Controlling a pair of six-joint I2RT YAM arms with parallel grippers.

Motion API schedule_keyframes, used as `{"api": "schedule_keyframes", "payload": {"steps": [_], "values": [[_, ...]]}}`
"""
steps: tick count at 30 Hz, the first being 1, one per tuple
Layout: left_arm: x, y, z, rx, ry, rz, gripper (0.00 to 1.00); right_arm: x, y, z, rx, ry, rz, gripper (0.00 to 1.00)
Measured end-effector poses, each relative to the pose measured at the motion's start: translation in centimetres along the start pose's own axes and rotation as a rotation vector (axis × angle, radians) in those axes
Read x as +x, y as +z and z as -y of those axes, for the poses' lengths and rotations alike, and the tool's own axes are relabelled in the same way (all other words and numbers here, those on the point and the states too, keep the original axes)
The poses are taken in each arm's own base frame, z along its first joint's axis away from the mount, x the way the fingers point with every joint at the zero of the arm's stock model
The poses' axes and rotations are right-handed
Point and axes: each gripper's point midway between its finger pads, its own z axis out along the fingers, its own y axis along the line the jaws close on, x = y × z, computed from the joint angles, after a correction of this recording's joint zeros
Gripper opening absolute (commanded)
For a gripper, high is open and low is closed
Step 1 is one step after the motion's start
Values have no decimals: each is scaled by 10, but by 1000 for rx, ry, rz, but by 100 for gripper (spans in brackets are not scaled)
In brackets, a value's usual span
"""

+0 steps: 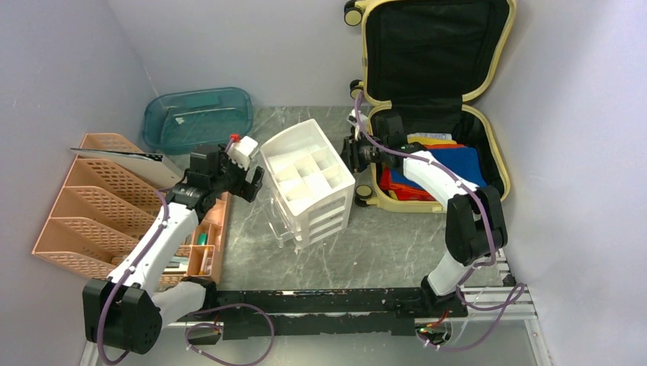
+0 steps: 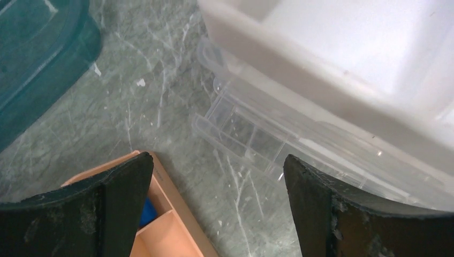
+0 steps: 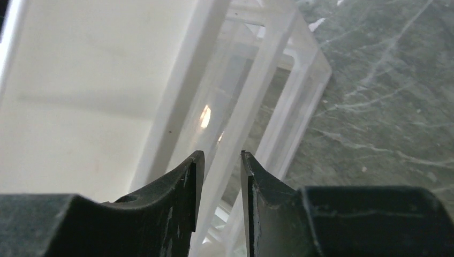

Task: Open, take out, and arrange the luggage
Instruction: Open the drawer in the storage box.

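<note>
The luggage [image 1: 497, 164], a pale yellow hard-shell suitcase, lies open at the back right, its black-lined lid [image 1: 435, 46] leaning on the wall. Blue, red and yellow items [image 1: 458, 164] fill its lower half. My right gripper [image 1: 349, 155] hangs left of the suitcase, at the right side of the white drawer unit [image 1: 309, 179]. In the right wrist view its jaws [image 3: 220, 155] stand slightly apart, with a clear drawer edge [image 3: 278, 80] showing beyond the gap and nothing held. My left gripper [image 1: 253, 183] is wide open and empty [image 2: 214, 160] left of the unit.
A clear drawer [image 1: 282, 225] [image 2: 251, 139] sticks out of the unit's front. A teal tray [image 1: 198, 118] sits at the back left. A peach desk organizer [image 1: 91, 206] [image 2: 160, 225] fills the left side. Walls close in on both sides.
</note>
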Motion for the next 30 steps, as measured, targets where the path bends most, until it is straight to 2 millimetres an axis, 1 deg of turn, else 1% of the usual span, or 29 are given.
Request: {"api": "schedule_keyframes", "payload": {"steps": [2,5,7,9,12,13,15,16,17,19,21,23,25,28,30], "values": [[-8,-1,1,8,-3,15,97,1,-1,6,36,0,-5,37],[-29,-4,-6,-12,1,48,97,-1,-6,14,95,-5,2,40],[-36,-5,-12,-43,3,55,97,-9,-14,17,138,-22,26,43],[-35,-6,-19,-78,1,46,97,-21,-25,16,180,-55,63,45],[-25,-4,-28,-131,-6,0,97,-54,-49,3,242,-133,145,50],[-22,-3,-30,-141,-9,-13,97,-69,-60,-4,264,-171,184,52],[-12,-1,-34,-165,-16,-53,97,-100,-81,-21,294,-246,264,55],[-9,0,-35,-171,-20,-68,97,-112,-89,-29,301,-275,294,56],[-3,2,-35,-173,-27,-89,96,-128,-100,-42,305,-318,331,57],[4,5,-35,-174,-41,-118,96,-148,-112,-57,310,-373,373,59],[9,7,-33,-164,-54,-136,97,-162,-116,-74,309,-431,393,60],[10,8,-27,-139,-69,-140,96,-160,-108,-83,309,-465,377,60],[7,9,-20,-99,-79,-126,97,-148,-90,-89,304,-491,331,60],[1,9,-7,-25,-97,-96,96,-125,-62,-89,289,-504,245,59],[-4,9,0,9,-109,-76,96,-111,-48,-81,292,-492,184,59]]}}
